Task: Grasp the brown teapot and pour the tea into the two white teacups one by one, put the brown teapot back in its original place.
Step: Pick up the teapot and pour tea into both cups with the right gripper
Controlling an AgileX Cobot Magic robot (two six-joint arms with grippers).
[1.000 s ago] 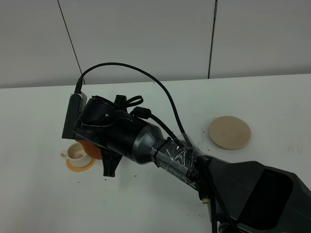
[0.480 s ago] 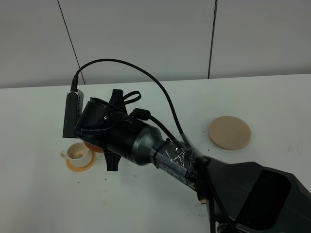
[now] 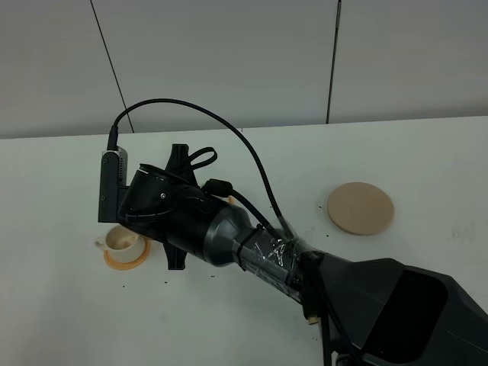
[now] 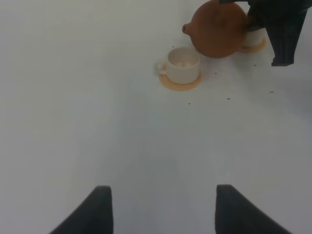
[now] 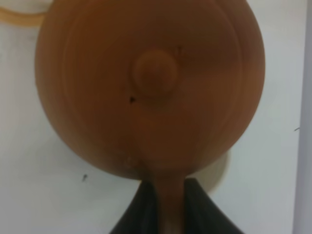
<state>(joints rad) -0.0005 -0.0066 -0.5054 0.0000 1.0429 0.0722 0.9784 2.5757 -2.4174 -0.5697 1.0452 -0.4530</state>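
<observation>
The brown teapot (image 4: 219, 29) hangs above the table, its spout toward the nearer white teacup (image 4: 183, 62), which stands on an orange saucer (image 4: 179, 84). A second teacup (image 4: 254, 40) shows partly behind the pot. My right gripper (image 5: 163, 195) is shut on the teapot's loop handle (image 5: 165, 204), with the knobbed lid (image 5: 156, 70) facing the wrist camera. In the high view my right arm (image 3: 191, 221) hides the pot, and only one teacup (image 3: 122, 242) shows. My left gripper (image 4: 161, 209) is open and holds nothing, well short of the cups. No tea is visible.
The round pale beige coaster (image 3: 360, 208) lies bare at the right of the white table (image 3: 427, 152). The right arm's black cable (image 3: 229, 130) arcs above the wrist. A grey panelled wall (image 3: 229, 53) closes the far side.
The right wrist has rolled and shifted slightly toward the back left over the cup. The brown patch of teapot seen beside the cup in the high view is now hidden.
</observation>
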